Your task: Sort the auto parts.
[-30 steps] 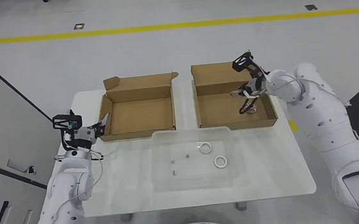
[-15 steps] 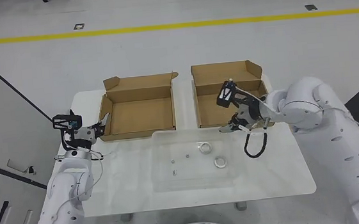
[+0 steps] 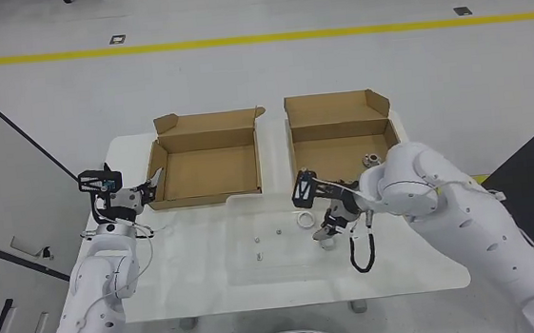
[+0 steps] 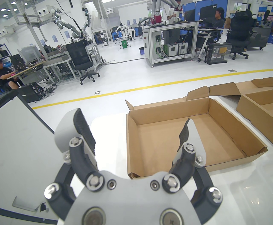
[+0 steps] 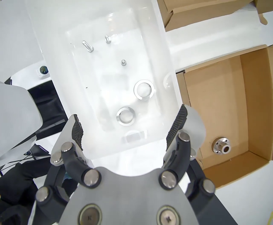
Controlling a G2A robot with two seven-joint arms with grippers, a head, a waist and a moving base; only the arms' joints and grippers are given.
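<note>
Tray (image 5: 59,70) holds two rings (image 5: 135,90) (image 5: 117,116), three bolts (image 5: 87,46) (image 5: 107,39) (image 5: 123,62); box (image 5: 213,102), one hub (image 5: 218,147); both pincers (image 4: 132,117) (image 5: 129,114) agape, empty.

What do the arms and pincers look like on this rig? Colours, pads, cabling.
The right arm and left arm wear glossy white rounded shells. A black cable loops at the right wrist. The left pincer and right pincer match: silver base plate with round screws, black linkages, and pale grey finger shells lined with black ribbed pads.
</note>
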